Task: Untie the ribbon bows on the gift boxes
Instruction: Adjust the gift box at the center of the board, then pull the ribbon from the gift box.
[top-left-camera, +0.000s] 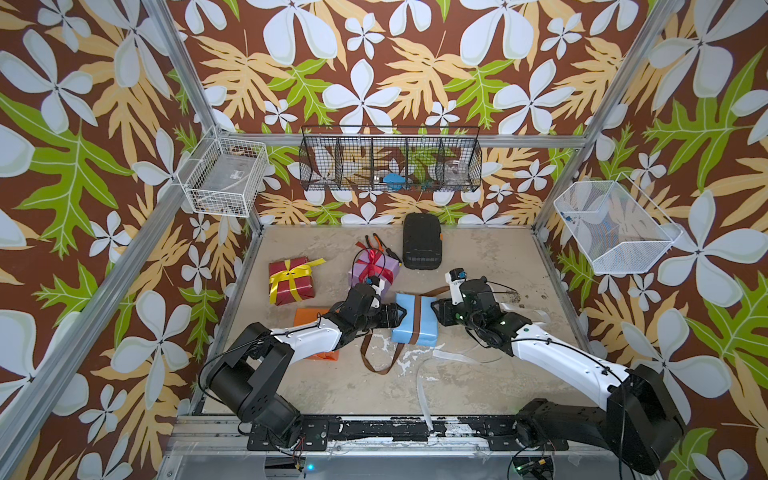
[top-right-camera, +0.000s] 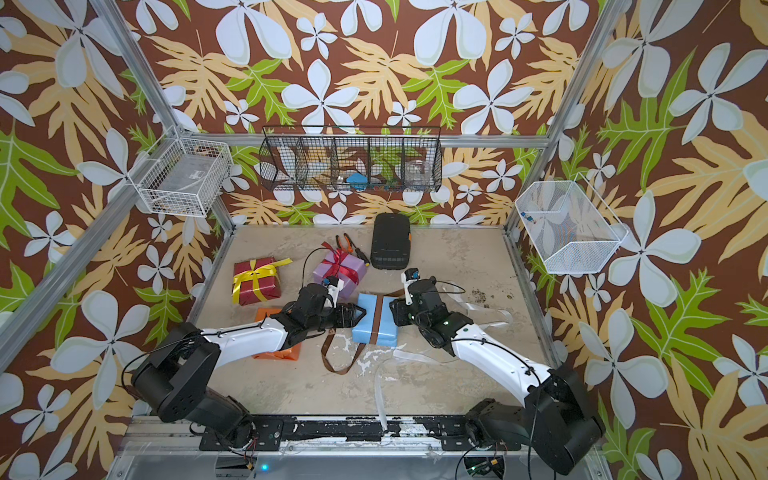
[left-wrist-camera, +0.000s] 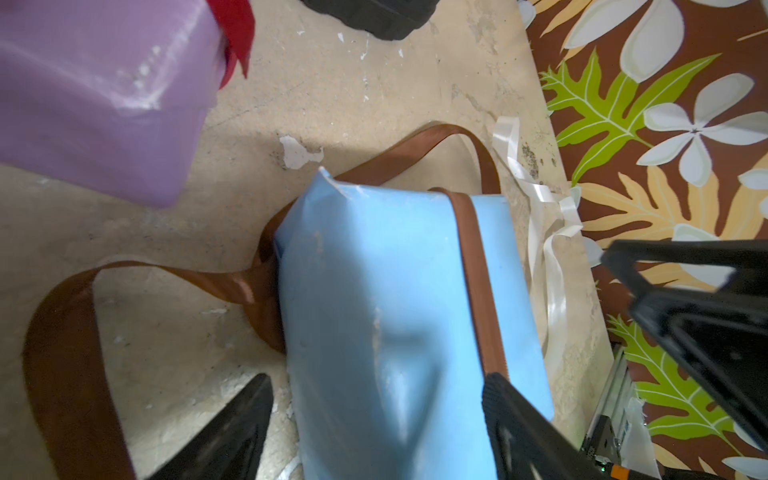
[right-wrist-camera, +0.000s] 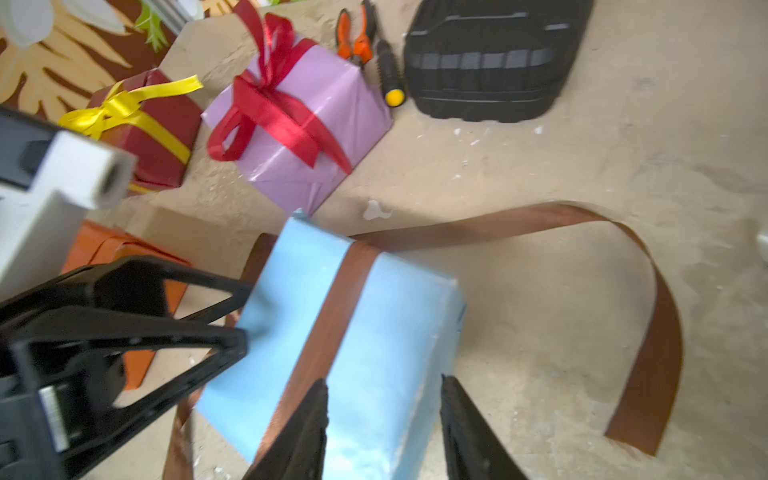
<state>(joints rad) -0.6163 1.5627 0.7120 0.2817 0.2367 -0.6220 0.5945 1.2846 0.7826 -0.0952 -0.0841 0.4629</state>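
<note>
Dead centre of both top views, the light blue box (top-left-camera: 431, 328) is parked on the worktop (top-left-camera: 498, 266), right between the two arms. Its brown ribbon (top-left-camera: 417, 322) is already undone: one band is still wrapped across the box, and the loose tails are sprawled on the worktop, one looping toward the lower edge of the frame and one trailing off to the upper right.

At the box's left edge the left gripper (top-left-camera: 399, 312) is set with its jaws spread wide. In the left wrist view the fingers (left-wrist-camera: 232, 428) are seen on either side of the box's end, with a sliver of worktop showing beside one of them, so nothing is clamped.

At the box's right edge the right gripper (top-left-camera: 434, 308) is also let go, jaws parted. In the right wrist view the ribbon band runs right up to one finger; whether it's touched can't be told.

Upper left of centre, the dark red box (top-left-camera: 305, 289) is found with its yellow bow (top-left-camera: 296, 272) tied. Just above the blue one, the lilac box (top-left-camera: 358, 274) has its red bow (top-left-camera: 372, 262) tied too.

Lower left of centre, the orange box (top-left-camera: 309, 318) is mostly covered by the left arm. A white ribbon (top-left-camera: 453, 356) is left lying loose to the lower right. A black case (top-left-camera: 422, 245) and pliers (top-left-camera: 374, 243) are parked along the back.
</note>
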